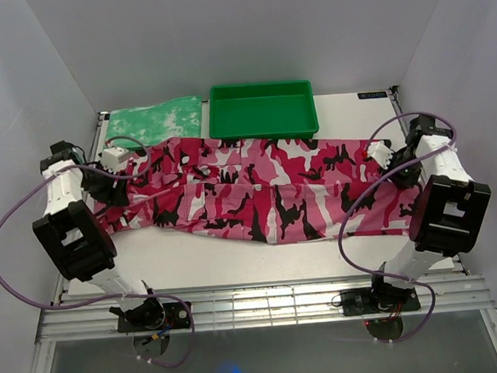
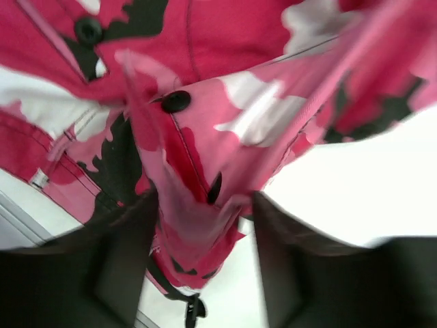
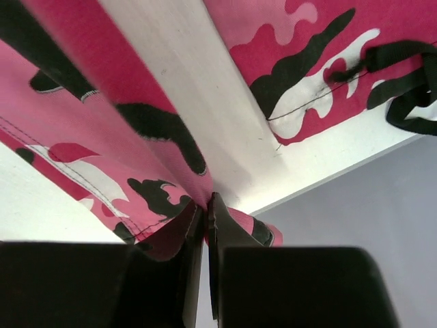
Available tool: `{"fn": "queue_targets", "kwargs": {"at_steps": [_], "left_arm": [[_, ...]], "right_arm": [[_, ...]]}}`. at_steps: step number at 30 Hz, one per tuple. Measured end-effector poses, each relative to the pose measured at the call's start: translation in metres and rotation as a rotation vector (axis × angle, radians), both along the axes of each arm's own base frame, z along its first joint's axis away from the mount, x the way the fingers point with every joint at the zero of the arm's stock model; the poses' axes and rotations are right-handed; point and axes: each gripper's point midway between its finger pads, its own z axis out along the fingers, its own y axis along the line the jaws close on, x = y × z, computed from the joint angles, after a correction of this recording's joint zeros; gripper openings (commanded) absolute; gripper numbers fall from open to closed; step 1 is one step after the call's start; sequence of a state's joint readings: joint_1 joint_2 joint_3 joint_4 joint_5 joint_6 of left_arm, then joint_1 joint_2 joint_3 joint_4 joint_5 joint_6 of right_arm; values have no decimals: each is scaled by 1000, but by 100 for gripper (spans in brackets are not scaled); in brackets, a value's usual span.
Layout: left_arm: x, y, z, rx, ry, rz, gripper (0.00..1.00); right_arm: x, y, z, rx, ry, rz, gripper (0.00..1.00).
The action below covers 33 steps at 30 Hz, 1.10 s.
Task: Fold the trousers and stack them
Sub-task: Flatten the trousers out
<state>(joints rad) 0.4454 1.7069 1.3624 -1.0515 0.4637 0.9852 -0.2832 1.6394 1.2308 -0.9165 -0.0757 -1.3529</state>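
The trousers are lying stretched left to right across the middle of the bench, their far edge reaching the near rim of the green tray. Both ends are partly hiding under the arms. The right fingers are pressing together on a hem at the right end, a black strap trailing off-frame nearby. At the left end, the left fingers are standing apart with a bunched fold of cloth and a black button between them. That view is blurring, so whether they are squeezing the fold is hard to make out. A mottled green cloth is sitting folded left of the tray.
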Motion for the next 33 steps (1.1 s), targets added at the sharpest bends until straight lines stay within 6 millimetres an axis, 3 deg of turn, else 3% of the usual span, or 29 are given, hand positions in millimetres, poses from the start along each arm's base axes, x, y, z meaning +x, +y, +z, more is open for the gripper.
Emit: {"fn": "queue_targets", "kwargs": {"at_steps": [6,10,16,19,25,30,33], "left_arm": [[24,-23,63,-84,-174,-94,77],[26,-51,73,-148,-195,-174,77],[10,-100,53,-200,-109,-299,77],[1,-112,33,-194,-56,-322,77],[-3,-110,-7,-101,25,-306,65],[8,-99,-26,-23,31,-277,37],[14,-96,-28,-4,19,-263,29]], "right_arm": [[14,10,33,61,-81,51,8],[19,17,53,83,-138,83,8],[14,24,64,103,-162,104,8],[13,28,72,110,-186,113,8],[22,36,100,130,-298,134,8],[45,39,134,147,-413,142,8],[60,39,152,153,-469,137,8]]}}
